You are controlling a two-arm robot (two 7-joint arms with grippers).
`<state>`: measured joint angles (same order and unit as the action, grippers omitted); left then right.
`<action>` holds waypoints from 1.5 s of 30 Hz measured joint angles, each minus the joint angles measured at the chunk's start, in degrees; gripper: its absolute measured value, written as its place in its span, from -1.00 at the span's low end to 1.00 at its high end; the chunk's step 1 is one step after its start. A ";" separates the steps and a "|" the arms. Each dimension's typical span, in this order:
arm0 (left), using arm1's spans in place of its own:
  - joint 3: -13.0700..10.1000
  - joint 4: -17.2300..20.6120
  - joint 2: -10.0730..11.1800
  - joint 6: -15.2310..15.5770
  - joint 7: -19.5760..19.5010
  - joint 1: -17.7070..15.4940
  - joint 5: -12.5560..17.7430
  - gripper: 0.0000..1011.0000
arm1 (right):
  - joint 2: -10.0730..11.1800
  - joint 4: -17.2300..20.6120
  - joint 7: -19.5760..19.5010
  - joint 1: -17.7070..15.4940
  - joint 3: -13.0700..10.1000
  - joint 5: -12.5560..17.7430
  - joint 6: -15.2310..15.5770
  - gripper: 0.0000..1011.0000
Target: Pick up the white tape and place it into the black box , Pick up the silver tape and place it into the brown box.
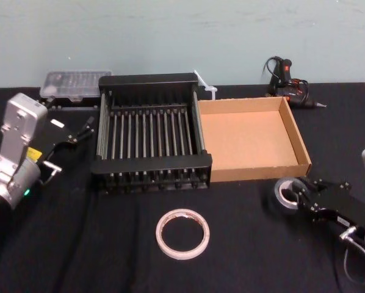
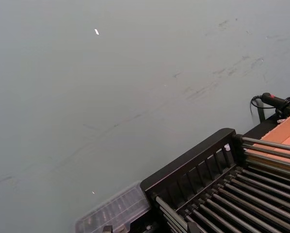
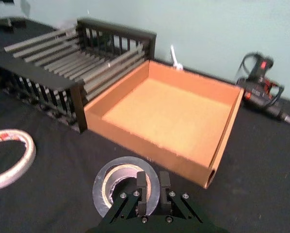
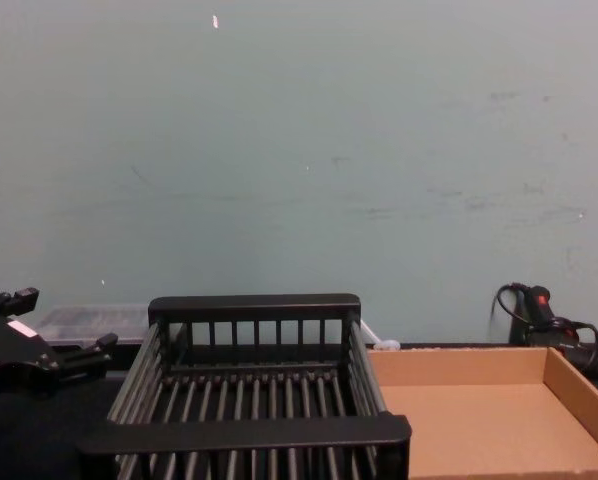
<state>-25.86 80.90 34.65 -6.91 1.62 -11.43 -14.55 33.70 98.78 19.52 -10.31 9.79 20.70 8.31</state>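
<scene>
A: We begin with the silver tape [image 3: 126, 184], which is held tilted just above the black-covered table [image 1: 109, 256] towards its right edge, just in front of the near right corner of the brown box [image 1: 251, 138]. What holds it?

B: The right gripper [image 3: 148, 186] straddles the roll's wall, its two fingers drawn close together across the band, so we read it as clamped on the silver tape, the roll already lifted.

A: And the risk?

B: We judge the grip narrow: pinched at one side, the roll may swing or slip as it rises, and it could clip the box's low near wall on the way over.

A: The white tape [image 1: 182, 233]?

B: It rests alone near the table's front edge, in front of the black box [image 1: 150, 133], well apart from both grippers. We note both boxes are bare.

A: The left gripper [image 1: 79, 130]?

B: It hangs beside the black box's left wall with its fingers apart. We think a careless reach towards the white tape could knock the crate's rim.
</scene>
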 joint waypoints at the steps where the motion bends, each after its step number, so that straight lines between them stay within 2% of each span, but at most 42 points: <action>1: 0.00 0.00 0.00 0.00 0.00 0.00 0.00 0.98 | -0.06 0.20 0.01 -0.10 -0.18 -0.03 -0.42 -0.68; 7: 0.00 0.00 0.00 0.00 0.00 0.00 0.00 0.98 | -0.48 2.06 0.29 -0.72 -1.34 -0.34 -2.64 -0.68; 14: 0.00 0.00 0.00 0.00 0.00 0.00 0.00 0.98 | -1.31 3.25 0.18 -0.32 -2.14 -0.85 -3.80 -0.68; 25: 0.00 0.00 0.00 0.00 0.00 0.00 0.00 0.98 | -3.24 2.47 -0.20 3.17 -2.38 -1.00 -3.66 -0.68; 29: 0.00 0.00 0.00 0.00 0.00 0.00 0.00 0.98 | -4.17 0.89 -0.16 5.53 -2.07 -0.56 -2.40 -0.68; 31: 0.00 0.00 0.00 0.00 0.00 0.00 0.00 0.98 | -4.69 -0.36 -0.01 7.09 -1.86 0.54 -0.64 -0.68; 35: 0.00 0.00 0.00 0.00 0.00 0.00 0.00 0.98 | -5.26 -2.29 -0.26 9.58 -1.13 0.85 1.04 -0.68; 45: 0.00 0.00 0.00 0.00 0.00 0.00 0.00 0.98 | -6.53 -9.12 -0.06 16.64 1.86 0.06 2.72 -0.68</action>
<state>-25.86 80.90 34.65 -6.91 1.62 -11.43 -14.55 27.18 89.66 19.46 6.33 11.65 20.76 11.03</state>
